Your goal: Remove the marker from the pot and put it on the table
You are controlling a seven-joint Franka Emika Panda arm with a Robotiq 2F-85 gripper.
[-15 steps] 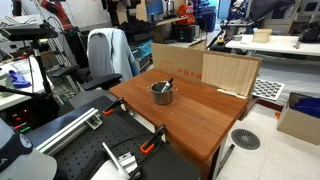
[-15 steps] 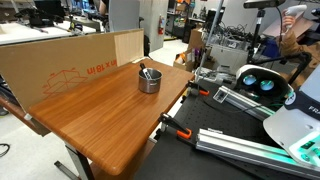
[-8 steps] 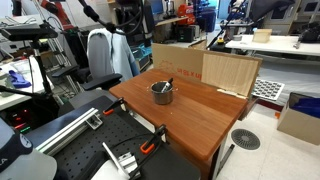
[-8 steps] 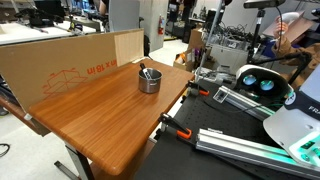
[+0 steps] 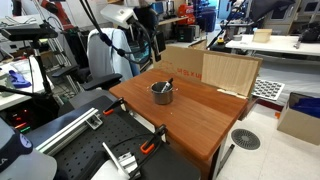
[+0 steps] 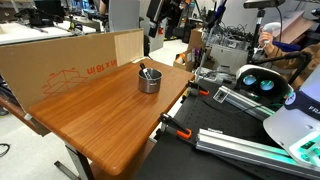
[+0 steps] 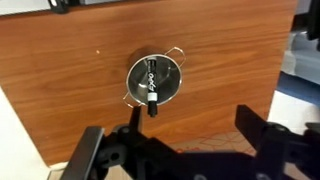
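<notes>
One marker (image 7: 151,87) lies inside pot (image 7: 170,78), slanted, one end at rim. Pot stands upright on table (image 7: 60,70). Gripper (image 7: 175,138) hangs well above pot, clear of it. Jaws spread wide, nothing held. Pale board (image 5: 230,70) stands upright beyond pot.

Marker (image 6: 146,71) inside pot (image 6: 149,84); pot on table (image 6: 105,118).

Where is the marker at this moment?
The marker lies inside the pot, seen from above in the wrist view; in both exterior views the pot stands on the table near the cardboard sheet.
</notes>
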